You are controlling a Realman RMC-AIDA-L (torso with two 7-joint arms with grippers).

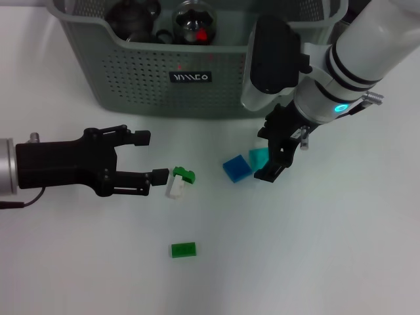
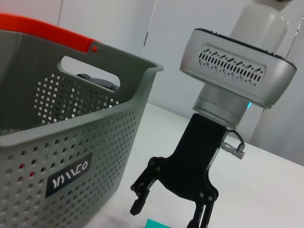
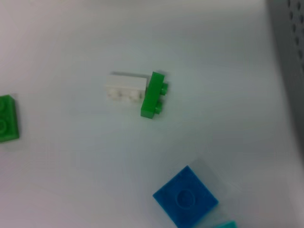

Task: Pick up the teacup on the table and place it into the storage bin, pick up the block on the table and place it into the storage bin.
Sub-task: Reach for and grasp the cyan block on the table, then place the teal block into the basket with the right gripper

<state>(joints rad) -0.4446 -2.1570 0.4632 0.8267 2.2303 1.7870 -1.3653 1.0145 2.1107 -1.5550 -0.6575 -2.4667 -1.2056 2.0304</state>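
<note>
Left gripper [image 1: 149,157] sits raised over the table [image 1: 315,262], lying sideways, fingers spread and holding nothing. Looks staged rather than working. Just past its fingertips: a white block [image 1: 175,188] with a green block [image 1: 184,174] stuck against it. Nearer the robot from those tips, well apart, a flat green block [image 1: 183,249] lies alone.

Right gripper [image 1: 270,154] points down at the table just in front of the storage bin [image 1: 138,79], jaws parted, nothing clamped yet. The teal block [image 1: 258,157] sits between or right at its fingers, with a blue block [image 1: 236,168] touching that one on the side toward the left arm. My read: it's set up to close on the teal block, and the short hop to the bin explains working this close to the wall. Risk: the blue neighbour may get nudged or dragged.

Bin, beyond both grippers: dark rounded items and a shiny one with a red spot inside; can't identify them, so can't confirm the teacup is in. No teacup visible on the table.
</note>
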